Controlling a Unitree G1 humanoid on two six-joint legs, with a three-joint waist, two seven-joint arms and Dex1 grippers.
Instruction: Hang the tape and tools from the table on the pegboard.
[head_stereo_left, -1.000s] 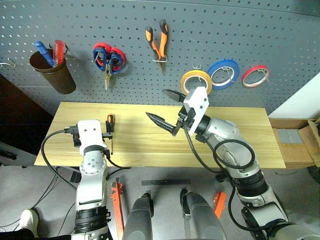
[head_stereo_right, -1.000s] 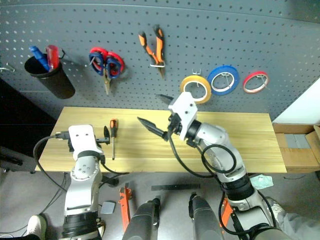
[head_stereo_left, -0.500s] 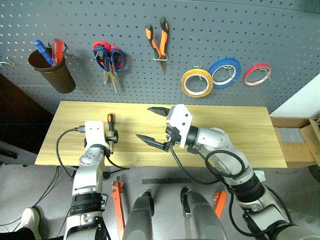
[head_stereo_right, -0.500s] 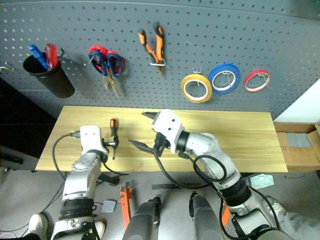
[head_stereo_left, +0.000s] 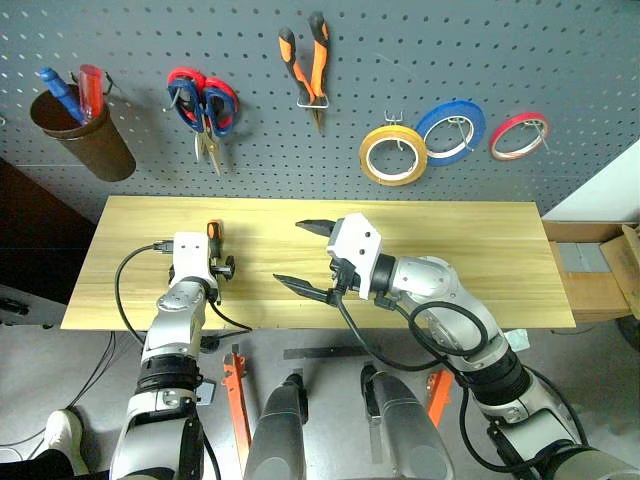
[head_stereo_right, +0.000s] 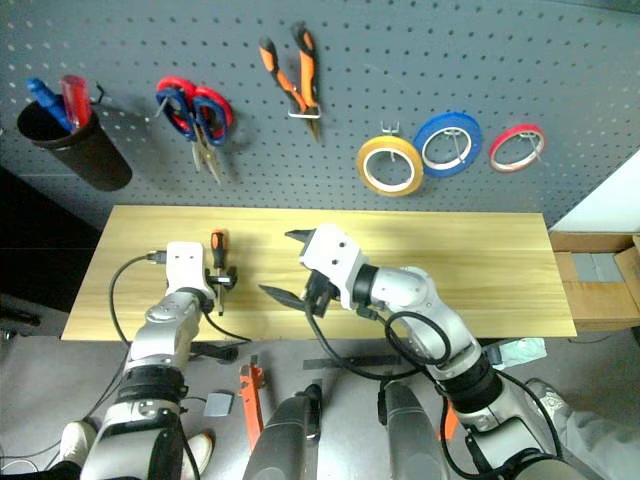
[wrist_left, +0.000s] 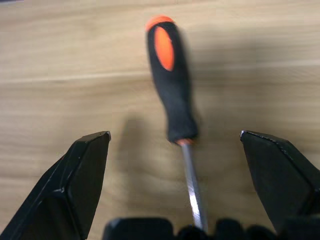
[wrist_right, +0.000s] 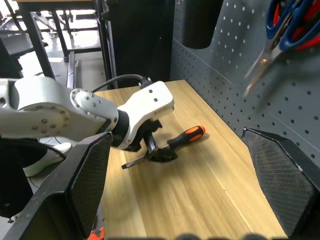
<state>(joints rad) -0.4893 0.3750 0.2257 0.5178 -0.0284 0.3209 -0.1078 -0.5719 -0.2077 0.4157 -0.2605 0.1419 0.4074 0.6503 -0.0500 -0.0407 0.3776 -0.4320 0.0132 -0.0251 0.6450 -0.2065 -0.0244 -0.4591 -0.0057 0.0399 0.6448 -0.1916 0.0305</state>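
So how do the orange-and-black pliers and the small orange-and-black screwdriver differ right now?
The orange-and-black pliers already hang on a hook of the dark grey pegboard, nose down; the small orange-and-black screwdriver lies flat on the light wood-grain table. The pliers have two spread handles, the screwdriver one handle and a thin metal shaft. The open left end effector straddles the screwdriver; nothing is near the pliers. Both share orange-and-black grips.

I get even, bright light from above; the pegboard (head_stereo_left: 480, 60) bows at the edges of my head views. The desk (head_stereo_left: 480, 260) shows no glare, and soft shadows lie under my right tool (head_stereo_left: 302, 256). Between my left tool's (wrist_left: 175, 187) fingers the screwdriver (wrist_left: 171, 95) handle is slightly soft and its shaft blurs closer in. Beyond my right tool's fingers, the scissors (wrist_right: 280, 37) are smeared.
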